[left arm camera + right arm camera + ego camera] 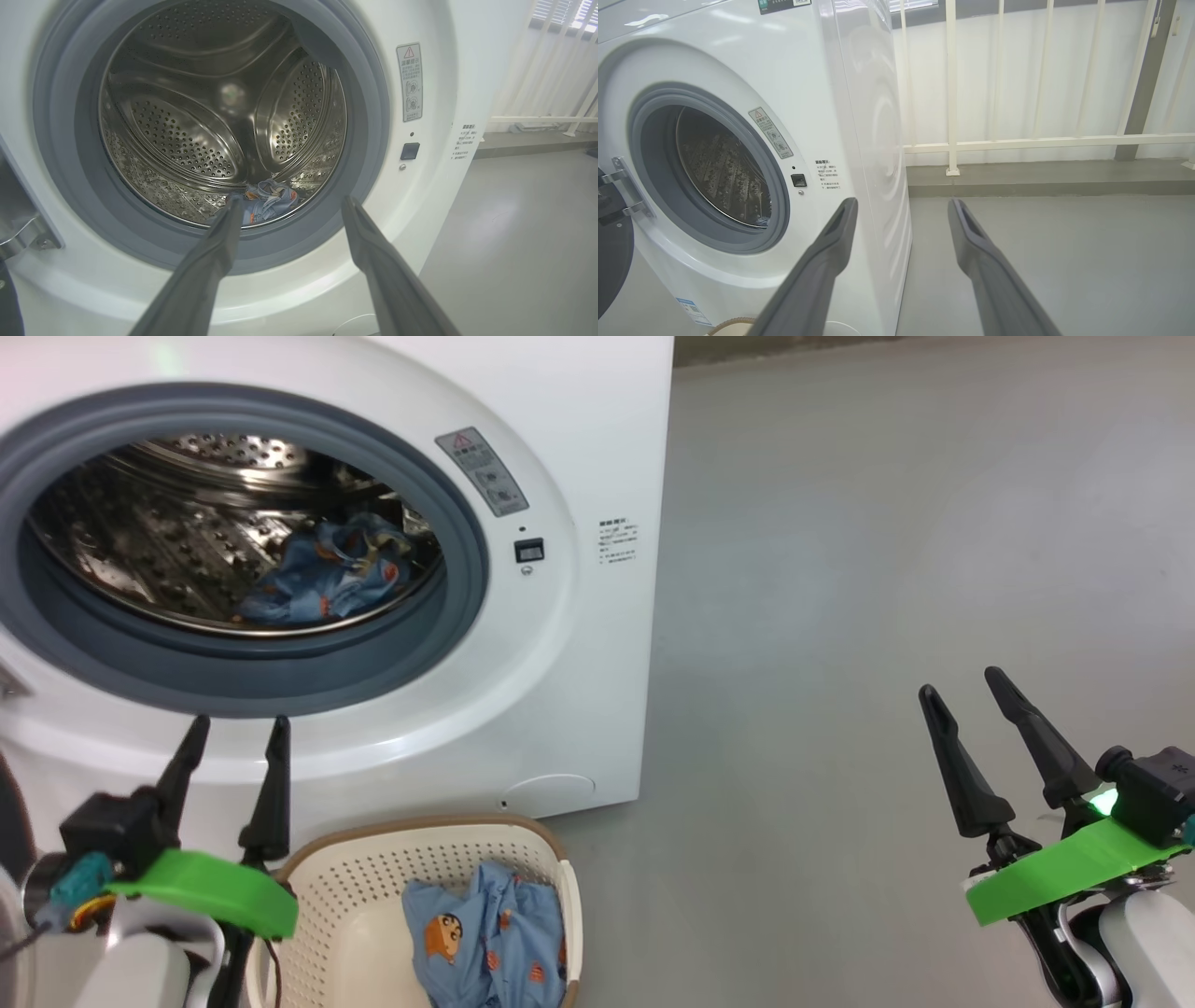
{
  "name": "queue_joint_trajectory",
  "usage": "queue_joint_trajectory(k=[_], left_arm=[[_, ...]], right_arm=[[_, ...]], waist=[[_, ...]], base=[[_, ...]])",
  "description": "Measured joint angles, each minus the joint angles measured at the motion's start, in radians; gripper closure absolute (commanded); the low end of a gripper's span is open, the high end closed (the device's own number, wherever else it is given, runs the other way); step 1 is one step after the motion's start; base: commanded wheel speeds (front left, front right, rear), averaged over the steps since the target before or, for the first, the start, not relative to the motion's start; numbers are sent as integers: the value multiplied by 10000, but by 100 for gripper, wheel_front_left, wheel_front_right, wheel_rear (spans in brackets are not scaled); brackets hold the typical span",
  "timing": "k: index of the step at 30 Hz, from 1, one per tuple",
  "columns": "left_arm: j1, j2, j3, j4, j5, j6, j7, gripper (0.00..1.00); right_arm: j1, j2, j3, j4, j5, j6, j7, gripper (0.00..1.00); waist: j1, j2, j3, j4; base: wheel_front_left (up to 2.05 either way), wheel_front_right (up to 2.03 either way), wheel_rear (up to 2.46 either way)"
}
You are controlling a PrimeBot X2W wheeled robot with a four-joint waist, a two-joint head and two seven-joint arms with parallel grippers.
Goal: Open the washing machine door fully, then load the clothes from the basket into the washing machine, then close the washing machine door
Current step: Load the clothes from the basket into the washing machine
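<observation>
The glossy white washer (pixel 597 448) stands boxy on the smooth grey floor (pixel 887 569). Its door (pixel 612 270) is swung open, a dark curved edge at the lower left of the right wrist view. A matte grey rubber gasket (pixel 243 672) rings the perforated steel drum (pixel 159 541), where 1 crumpled blue piece (pixel 327 583) lies low at the front right. The cream basket (pixel 373 887), perforated plastic with a brown rim, sits on the floor just before the washer's front. The clothes (pixel 485 933) in it, soft blue fabric with orange figures, are bunched against its right wall. The left gripper (pixel 240 721) hangs above the basket's left rim, its 2 tapered dark fingers spread wide and empty, aimed at the drum mouth. The right gripper (pixel 960 683) hangs over bare floor well to the right, likewise wide and empty. Loading looks part done. For a good next pick, I judge the left gripper should tip down into the basket's right half and pinch the thickest fold, not a loose edge. It should then lift until the cloth clears the rim, pass over the gasket lip and let go deep in the drum, so no hem trails where the door must seal.
</observation>
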Motion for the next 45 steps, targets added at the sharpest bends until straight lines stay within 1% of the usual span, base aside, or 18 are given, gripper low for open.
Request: queue_joint_trajectory(k=[2, 5, 9, 16, 17, 26, 45], left_arm=[[636, 13, 52, -742, -92, 219, 155, 0], [1118, 2, 81, -1200, -244, 230, 265, 0], [2108, 21, 247, -2102, -525, 504, 412, 0], [2645, 132, 297, -2830, -568, 765, 516, 0], [2718, 125, 299, -2894, -583, 840, 514, 0], [3037, -25, 297, -3187, -738, 966, 514, 0], [3124, -40, 276, -3289, -936, 1011, 512, 0]], right_arm=[[22, -42, -19, -2, 0, -2, 0, 0], [200, -90, -46, -17, 12, 0, 0, 0], [498, -132, -107, -19, 75, -2, 0, 0], [573, -138, -245, -44, 75, -2, 0, 0], [575, -134, -247, -44, 75, 0, 0, 0], [593, -117, -226, -33, 125, -2, 0, 0], [593, -136, -21, 2, 174, 0, 0, 0]], waist=[[1, 0, -174, 116], [1, 0, -302, 181], [1, 0, -520, 363], [1, 0, -633, 552], [1, 0, -649, 579], [1, 0, -765, 642], [2, 0, -711, 610]], base=[[0, 0, 0], [0, 0, 0], [0, 0, 0], [0, 0, 0], [0, 0, 0], [0, 0, 0], [0, 0, 0]])
